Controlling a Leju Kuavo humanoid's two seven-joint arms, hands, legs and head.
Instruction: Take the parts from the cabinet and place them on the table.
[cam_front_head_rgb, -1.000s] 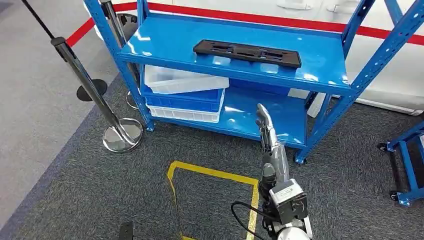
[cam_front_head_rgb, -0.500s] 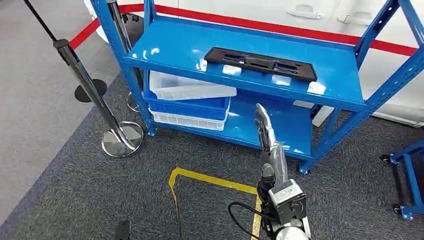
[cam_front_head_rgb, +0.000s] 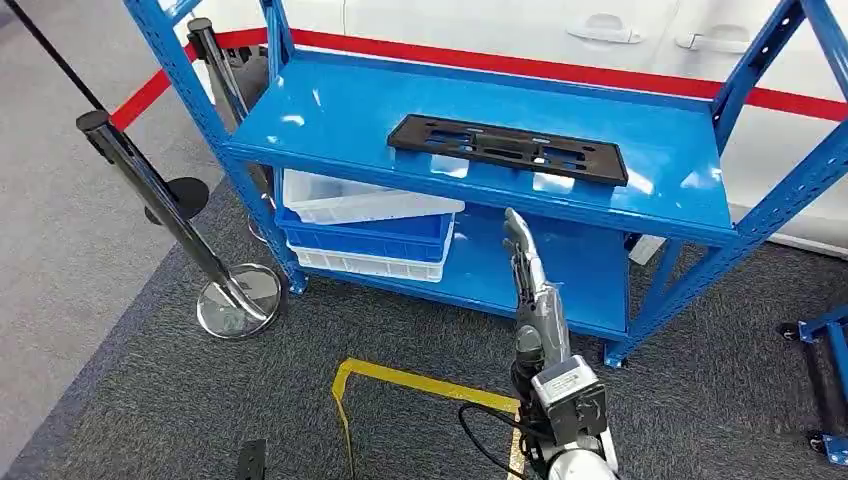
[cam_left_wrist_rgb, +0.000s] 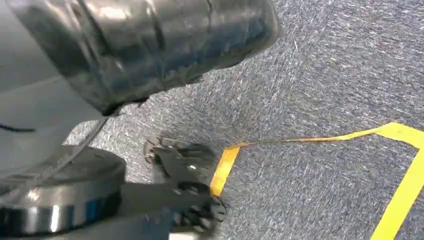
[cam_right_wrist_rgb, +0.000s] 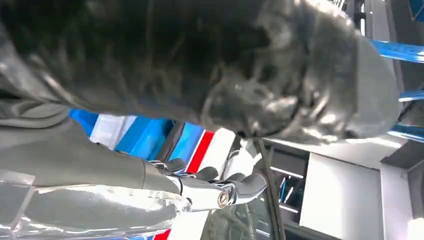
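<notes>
One black flat part (cam_front_head_rgb: 508, 149), long and with slots cut in it, lies on the top shelf of the blue cabinet (cam_front_head_rgb: 690, 215), near the front edge and a little to the right of the middle; nothing touches it. The right hand (cam_front_head_rgb: 524, 256) is raised in front of the cabinet, below the level of the top shelf and in front of the lower shelf, with its fingers (cam_front_head_rgb: 517, 228) stretched out straight and holding nothing. In the right wrist view the same hand (cam_right_wrist_rgb: 210, 187) appears with the fingers extended and empty. The left hand hangs toward the grey carpet, and from the blurred left wrist view I cannot tell if its fingers are apart or together. I judge that the task is at its first step, the approach and reach, because the part is not yet picked up. The next move probably calls for lifting the right hand above the shelf edge and bringing it forward over the part, then closing around its thin edge, which may be difficult because it lies flat. On the lower shelf there are three shallow trays (cam_front_head_rgb: 365, 222) stacked: one white, one blue, one white. Beside the cabinet stand two metal posts (cam_front_head_rgb: 170, 205), and yellow tape (cam_front_head_rgb: 415, 378) marks the carpet.
</notes>
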